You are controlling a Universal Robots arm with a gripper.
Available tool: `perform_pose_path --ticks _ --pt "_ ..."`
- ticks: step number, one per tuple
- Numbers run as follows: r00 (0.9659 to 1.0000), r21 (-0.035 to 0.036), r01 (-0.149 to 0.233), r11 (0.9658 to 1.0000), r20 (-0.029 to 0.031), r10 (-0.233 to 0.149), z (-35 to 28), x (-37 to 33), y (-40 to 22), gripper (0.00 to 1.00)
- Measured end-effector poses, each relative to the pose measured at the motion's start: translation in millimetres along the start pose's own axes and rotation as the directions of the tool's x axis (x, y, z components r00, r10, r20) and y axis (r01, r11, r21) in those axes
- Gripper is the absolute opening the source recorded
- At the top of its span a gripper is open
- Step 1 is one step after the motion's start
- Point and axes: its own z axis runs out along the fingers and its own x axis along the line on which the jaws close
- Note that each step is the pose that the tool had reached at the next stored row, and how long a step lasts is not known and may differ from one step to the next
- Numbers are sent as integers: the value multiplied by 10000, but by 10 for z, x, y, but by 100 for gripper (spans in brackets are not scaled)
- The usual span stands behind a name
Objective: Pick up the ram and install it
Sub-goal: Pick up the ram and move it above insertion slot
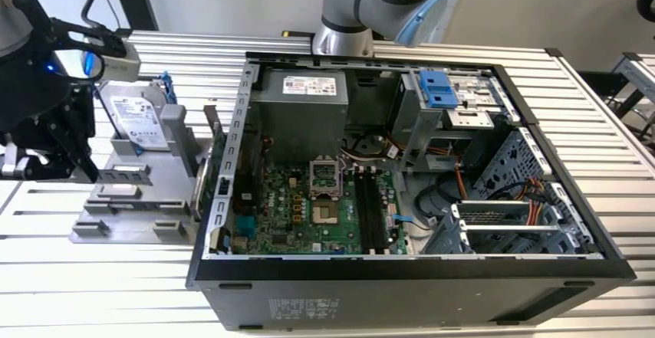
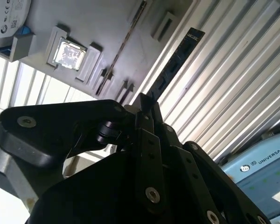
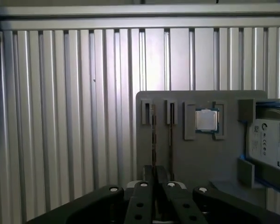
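Here the gripper (image 2: pixel 147 105) has its jaws drawn together and clamped on the ram (image 2: pixel 175 63) near its middle, with no gap to be seen between the fingers (image 2: pixel 148 122) and the stick. In the second wrist view the ram juts out past the fingertips as a thin, narrow strip, dark in this light, with a row of chips along its face; the ribbed metal table (image 2: pixel 233 84) lies behind it. Just beside it in that view is the grey holder (image 2: pixel 84 23), and the ram does not appear to rest in any of its slots. In the first wrist view the closed gripper (image 3: pixel 156 173) looks onto the same holder (image 3: pixel 200 158), which carries a square processor chip (image 3: pixel 206 120) and a hard drive (image 3: pixel 270 144) in a blue frame. In the exterior view the gripper (image 1: pixel 72 158) hangs at the exterior view's left, on the far side of the holder (image 1: pixel 133 200) from the open computer case (image 1: pixel 409 265), well apart from the green motherboard (image 1: pixel 297 215) inside it.
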Motion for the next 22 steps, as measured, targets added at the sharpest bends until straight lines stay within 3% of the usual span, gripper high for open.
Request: perform_pose_path --ticks 8,22 --pt "10000 0 0 10000 0 0 -138 -1 3 0" --pt "10000 0 0 10000 0 0 -317 -3 6 0"
